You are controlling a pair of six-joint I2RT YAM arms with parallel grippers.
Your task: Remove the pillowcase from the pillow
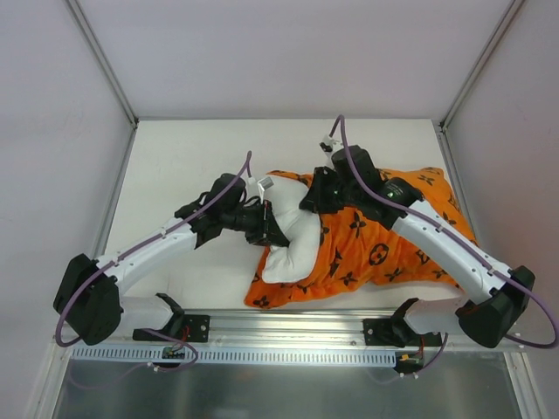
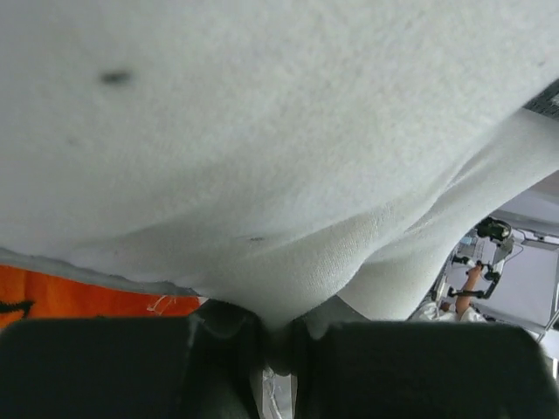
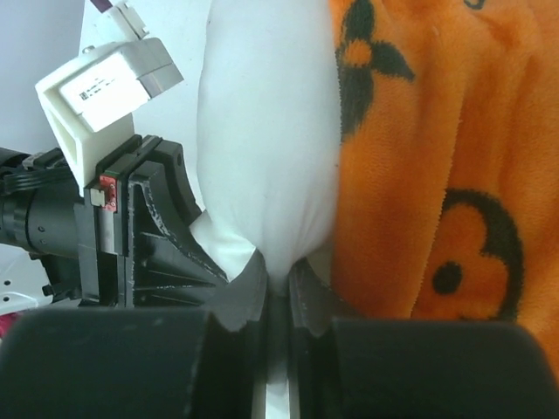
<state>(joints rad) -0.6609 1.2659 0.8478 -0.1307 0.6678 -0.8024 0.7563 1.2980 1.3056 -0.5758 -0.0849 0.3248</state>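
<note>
Left gripper (image 2: 275, 336), right gripper (image 3: 278, 297) apparently clamped, facing.

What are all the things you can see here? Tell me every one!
pillowcase: one, orange with black flowers and circles, on the table, still around the right part of the pillow.
pillow: one, white, sticking out of the pillowcase's left side.
table: one, white, under everything.
rail: one, silver, along the near edge of the table.
arms: two, white with black joints, reaching in from the rail.
left gripper: one, black, shut on the pillow.
right gripper: one, black, shut on the pillow, right beside the pillowcase's edge.
</note>
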